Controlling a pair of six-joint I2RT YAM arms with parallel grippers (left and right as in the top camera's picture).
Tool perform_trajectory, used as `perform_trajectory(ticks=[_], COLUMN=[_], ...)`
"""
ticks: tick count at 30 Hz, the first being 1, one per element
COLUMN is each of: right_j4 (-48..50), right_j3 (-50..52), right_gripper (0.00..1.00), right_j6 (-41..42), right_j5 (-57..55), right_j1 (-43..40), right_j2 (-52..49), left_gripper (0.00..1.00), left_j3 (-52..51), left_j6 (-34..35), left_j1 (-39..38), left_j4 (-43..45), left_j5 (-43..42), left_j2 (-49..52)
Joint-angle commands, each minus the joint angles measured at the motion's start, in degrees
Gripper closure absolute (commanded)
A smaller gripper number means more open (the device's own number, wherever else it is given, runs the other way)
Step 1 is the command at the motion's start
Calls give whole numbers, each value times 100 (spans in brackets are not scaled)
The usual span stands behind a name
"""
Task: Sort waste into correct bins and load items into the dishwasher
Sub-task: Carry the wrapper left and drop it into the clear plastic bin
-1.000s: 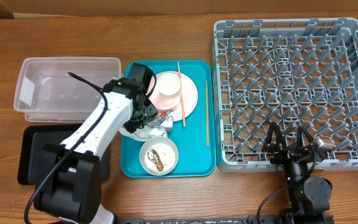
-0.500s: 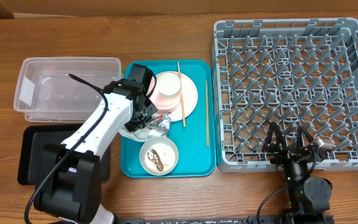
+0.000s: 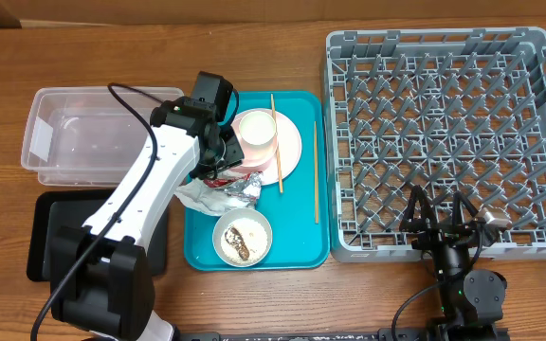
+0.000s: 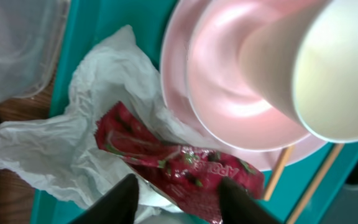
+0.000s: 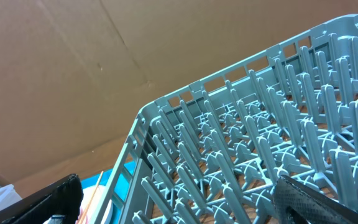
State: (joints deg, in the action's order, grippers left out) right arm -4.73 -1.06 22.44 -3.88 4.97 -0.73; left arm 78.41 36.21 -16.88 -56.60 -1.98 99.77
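Right over the left half of the teal tray (image 3: pixel 301 223), the left gripper (image 4: pixel 178 186) has its two fingers spread with a red wrapper (image 4: pixel 179 163) lying below them. The wrapper's long axis slants below the fingertips, and it lies on top of the crumpled white napkin (image 4: pixel 98 93), which spills over the tray's left edge onto the wood. A bit of foil (image 3: pixel 250 187) pokes out of the napkin toward the tray's middle. Just past the wrapper, at the far end of the tray, is the pinkish plate (image 4: pixel 171 68) with the pink bowl (image 4: pixel 229 99) on it and a cream cup (image 4: pixel 337 68) standing upright in the bowl, so it's pretty crowded on that side. One chopstick (image 3: pixel 276 142) lies across the plate's right rim and the other (image 3: pixel 316 185) sits flat near the tray's right edge, both running far-to-near. At the tray's near end there's a pale bowl (image 3: pixel 243 237) with food bits in it. Left of the tray: clear tub (image 3: pixel 83 133) and black tray (image 3: pixel 50 237). Right of the tray is the grey dish rack (image 3: pixel 444 133), and the right gripper (image 3: pixel 441 216) hangs at its near edge, jaws wide apart, nothing in them.
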Motion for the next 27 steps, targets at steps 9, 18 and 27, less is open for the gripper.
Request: perform_trajectory(ticks=[9, 18, 27], right_j4=[35, 35, 33], right_j3=[59, 59, 59], right_gripper=[0, 0, 0], right_j6=[2, 2, 2], right_j5=[-55, -55, -55], right_j1=[15, 15, 15], right_j2=[50, 50, 50], left_gripper=[42, 43, 48], left_j3=[-267, -426, -588], left_j6=[-3281, -4201, -4175], left_j1=[-184, -686, -756], left_j4=[-330, 177, 398], left_j5=[-706, -240, 94], left_j2=[-44, -42, 146])
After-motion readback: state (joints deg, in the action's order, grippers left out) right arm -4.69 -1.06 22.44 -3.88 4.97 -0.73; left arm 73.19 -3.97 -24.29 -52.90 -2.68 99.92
